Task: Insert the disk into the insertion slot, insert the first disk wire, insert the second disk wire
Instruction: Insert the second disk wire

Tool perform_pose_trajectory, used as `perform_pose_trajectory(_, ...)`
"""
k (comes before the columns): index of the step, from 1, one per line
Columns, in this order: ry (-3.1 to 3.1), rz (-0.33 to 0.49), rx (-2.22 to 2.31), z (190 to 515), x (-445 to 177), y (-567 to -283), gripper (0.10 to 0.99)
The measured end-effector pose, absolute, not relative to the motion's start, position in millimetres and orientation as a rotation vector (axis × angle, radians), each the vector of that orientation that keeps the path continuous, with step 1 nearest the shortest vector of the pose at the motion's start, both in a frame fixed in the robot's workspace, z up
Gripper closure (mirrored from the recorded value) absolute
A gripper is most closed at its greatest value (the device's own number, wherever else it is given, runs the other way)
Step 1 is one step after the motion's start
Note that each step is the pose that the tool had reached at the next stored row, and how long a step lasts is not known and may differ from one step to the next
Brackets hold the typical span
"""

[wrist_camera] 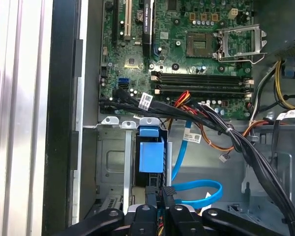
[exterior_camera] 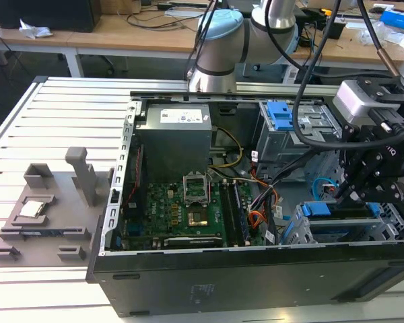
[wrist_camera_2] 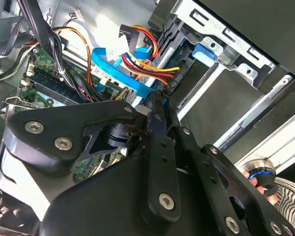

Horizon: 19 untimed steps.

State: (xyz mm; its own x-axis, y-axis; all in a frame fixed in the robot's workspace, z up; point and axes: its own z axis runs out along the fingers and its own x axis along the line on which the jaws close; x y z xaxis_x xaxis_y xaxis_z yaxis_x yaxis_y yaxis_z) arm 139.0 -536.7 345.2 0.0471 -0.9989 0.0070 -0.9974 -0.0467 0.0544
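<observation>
Tool (exterior_camera: 343, 195) clamped on connector, above disk (exterior_camera: 343, 210) in insertion slot (exterior_camera: 390, 232), print illegible.

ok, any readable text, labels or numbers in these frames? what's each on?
None readable.
Power supply sticker: print too small.
White cable tags: marks blurred.
Motherboard silkscreen: too fine to read.
Case front: faint mark, illegible.
</observation>
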Motion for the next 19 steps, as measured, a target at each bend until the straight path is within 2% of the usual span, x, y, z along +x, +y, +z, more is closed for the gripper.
perform_pose_trajectory(14, -2.138, -0.05, 2.241, 337, 139, -537, 0.925)
perform_pose_trajectory(15, -2.138, -0.051, 2.241, 337, 139, -537, 0.914)
perform_pose_trajectory(16, -2.137, -0.049, 2.24, 337, 139, -537, 0.851)
perform_pose_trajectory(19, -2.137, -0.047, 2.239, 355, 139, -537, 0.851)
